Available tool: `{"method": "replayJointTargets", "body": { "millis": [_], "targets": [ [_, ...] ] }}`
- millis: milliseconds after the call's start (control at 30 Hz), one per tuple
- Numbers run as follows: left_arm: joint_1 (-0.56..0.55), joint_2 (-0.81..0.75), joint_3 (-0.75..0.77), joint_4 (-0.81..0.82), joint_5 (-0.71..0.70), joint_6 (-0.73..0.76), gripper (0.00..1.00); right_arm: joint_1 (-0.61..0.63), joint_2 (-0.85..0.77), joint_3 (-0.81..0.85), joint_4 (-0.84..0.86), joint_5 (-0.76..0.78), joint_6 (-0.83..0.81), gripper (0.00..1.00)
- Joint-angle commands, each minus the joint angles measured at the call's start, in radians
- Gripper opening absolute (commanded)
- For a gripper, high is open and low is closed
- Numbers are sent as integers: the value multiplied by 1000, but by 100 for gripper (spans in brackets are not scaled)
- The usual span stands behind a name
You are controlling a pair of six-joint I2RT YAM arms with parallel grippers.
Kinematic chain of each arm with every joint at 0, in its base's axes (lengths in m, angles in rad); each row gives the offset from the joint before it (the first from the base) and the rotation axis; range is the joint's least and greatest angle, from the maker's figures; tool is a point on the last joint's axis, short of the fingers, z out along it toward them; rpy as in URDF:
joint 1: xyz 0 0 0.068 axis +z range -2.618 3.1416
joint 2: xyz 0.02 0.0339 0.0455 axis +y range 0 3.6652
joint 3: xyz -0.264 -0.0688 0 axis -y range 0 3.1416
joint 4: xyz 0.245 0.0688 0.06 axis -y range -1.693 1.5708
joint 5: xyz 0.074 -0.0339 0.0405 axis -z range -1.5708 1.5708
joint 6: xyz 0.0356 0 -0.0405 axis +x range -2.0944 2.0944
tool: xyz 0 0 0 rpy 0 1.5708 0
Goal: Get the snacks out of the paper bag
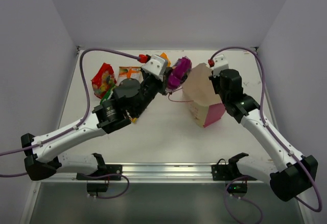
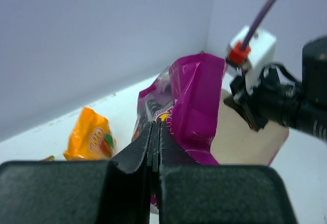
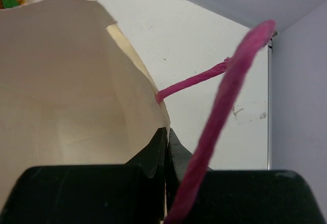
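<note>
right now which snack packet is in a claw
The purple-magenta packet: it is pinched in the shut left claw beside the paper bag, while the red packet and orange packet lie on the table.

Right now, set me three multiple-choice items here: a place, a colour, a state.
1. The red packet lies: A on the table beside an orange packet; B inside the paper bag; C in the right gripper.
2. The left gripper holds a packet coloured: A green; B purple-magenta; C blue.
3. The right gripper is: A open above the table; B shut on the paper bag's rim; C shut on a packet.
Answers: 1 A, it rests by the orange packet; 2 B, the purple-magenta packet is pinched there; 3 B, its jaws clamp the bag's rim.
</note>
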Motion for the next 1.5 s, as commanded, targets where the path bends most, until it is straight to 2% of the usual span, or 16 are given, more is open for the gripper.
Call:
{"method": "replayJointTargets", "body": {
  "millis": [0,100,300,467,667,800,833,900,933,1033,1133,1200,1300,1367,1400,1467],
  "targets": [
    [6,-63,103,194,-143,116,0,-11,19,5,-9,29,43,0],
    [31,-68,109,153,-208,112,0,-12,24,11,-22,25,58,0],
    [78,-100,-6,19,-231,-14,0,-32,21,25,-35,49,87,0],
    [126,-92,-159,-89,-183,-132,0,-55,21,36,-60,55,136,0],
    [239,-79,-184,-208,-67,-227,0,-119,32,106,-103,28,198,0],
    [305,-46,-167,-255,13,-250,21,-222,82,200,-134,-40,261,0],
    [319,-42,-163,-263,27,-255,32,-239,114,239,-138,-52,273,0],
    [325,-34,-150,-286,54,-257,44,-296,151,279,-153,-104,294,0],
    [330,-34,-146,-294,60,-254,56,-317,169,318,-160,-128,322,0],
    [342,-46,-132,-333,59,-249,71,-403,235,377,-163,-245,378,0],
    [364,-69,-130,-360,57,-243,92,-474,309,431,-163,-342,432,0],
    [377,-78,-130,-375,65,-241,98,-509,369,468,-172,-360,454,0],
    [405,-79,-129,-383,82,-238,100,-546,442,497,-206,-396,489,0],
    [428,-79,-129,-383,100,-238,100,-551,453,493,-207,-389,488,9],
    [434,-77,-126,-381,113,-240,100,-551,452,491,-209,-385,488,28],
    [454,-77,-117,-380,120,-243,100,-551,437,491,-221,-406,474,45]
  ]
}}
